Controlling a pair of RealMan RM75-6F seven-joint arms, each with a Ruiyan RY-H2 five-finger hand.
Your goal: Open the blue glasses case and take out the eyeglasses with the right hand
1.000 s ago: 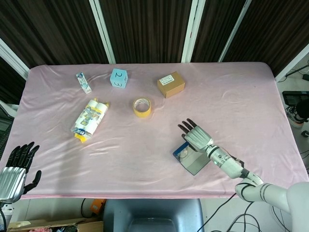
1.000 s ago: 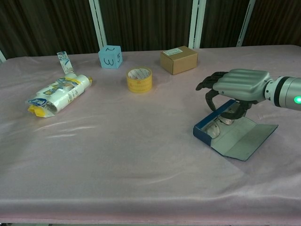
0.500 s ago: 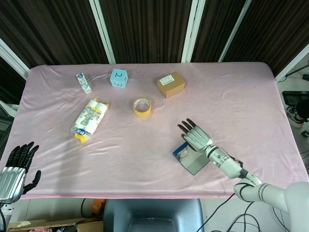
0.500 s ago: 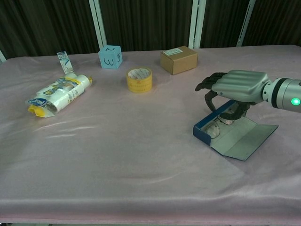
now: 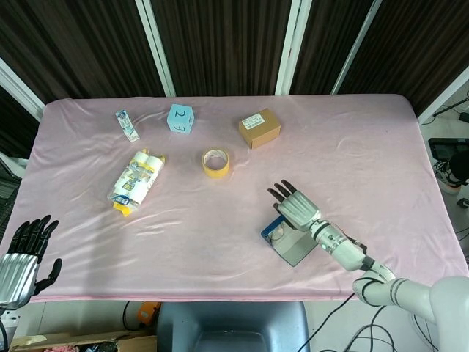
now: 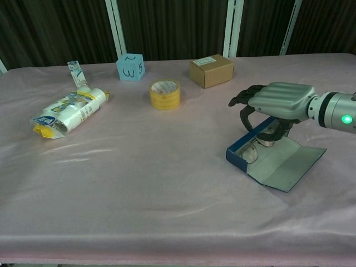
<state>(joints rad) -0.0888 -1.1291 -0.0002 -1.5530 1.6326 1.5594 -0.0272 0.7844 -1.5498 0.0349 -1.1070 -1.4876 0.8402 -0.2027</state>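
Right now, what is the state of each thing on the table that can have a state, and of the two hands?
blue glasses case: open, flap lying flat on the cloth
eyeglasses: inside the case
right robot hand: over the case, fingers reaching down into it; grip unclear
left robot hand: off the table edge, holding nothing
yellow tape roll: lying flat
cardboard box: closed

Table draped in a wrinkled pink cloth (image 5: 366, 147), dark ribbed wall panels (image 5: 220, 44) behind it split by white vertical frames (image 5: 293, 44), grey chair back (image 5: 233, 326) at the near edge, even indoor light
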